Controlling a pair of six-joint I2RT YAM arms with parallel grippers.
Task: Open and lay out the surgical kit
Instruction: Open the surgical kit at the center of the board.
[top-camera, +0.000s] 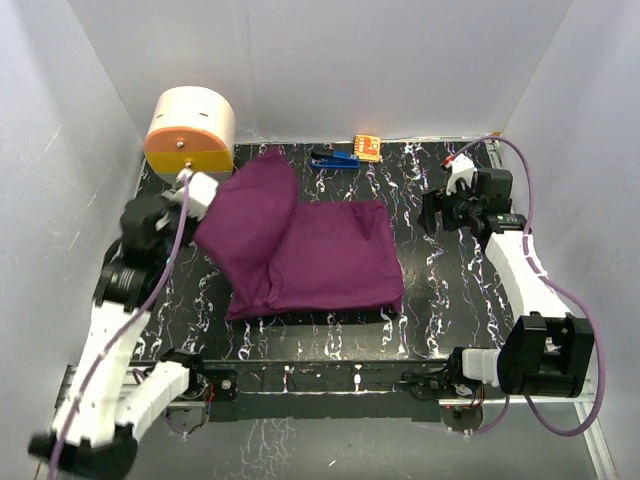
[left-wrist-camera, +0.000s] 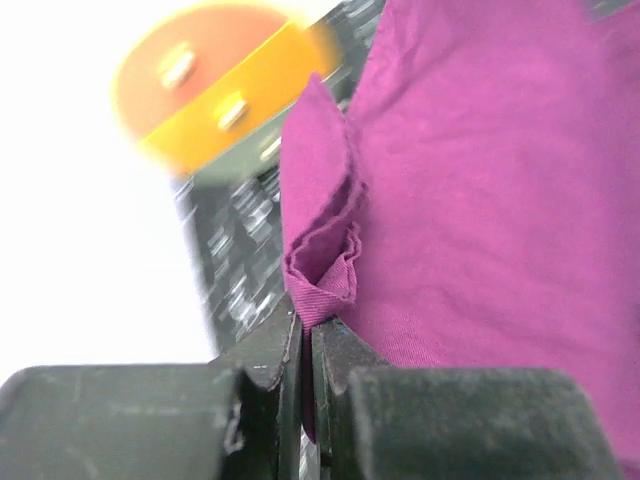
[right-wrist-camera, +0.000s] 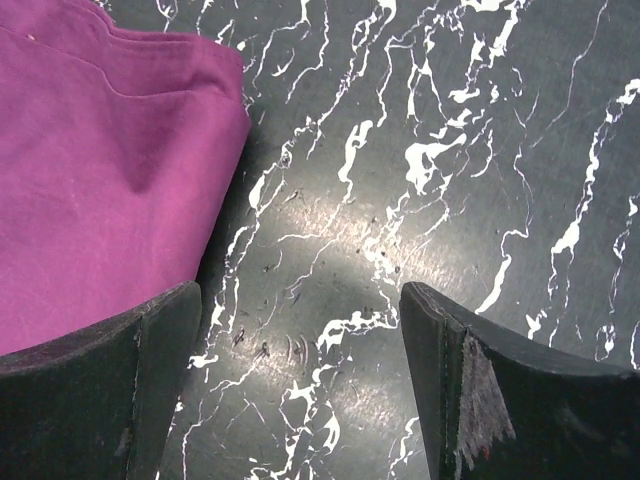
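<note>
Pinching just a thin fold of the purple cloth wrap (top-camera: 320, 260), which lies mid worktop (top-camera: 450, 300), left fingers (left-wrist-camera: 290, 352) are clamped tight. Risks: the fold slips out, or the pull drags the whole bundle. Drum (top-camera: 190, 130) crowds the left arm. Right fingers (right-wrist-camera: 150, 350) gape wide, empty, beside the wrap's right edge.

orange drum (left-wrist-camera: 205, 85) blurred, purple wrap (left-wrist-camera: 480, 180) cropped
</note>
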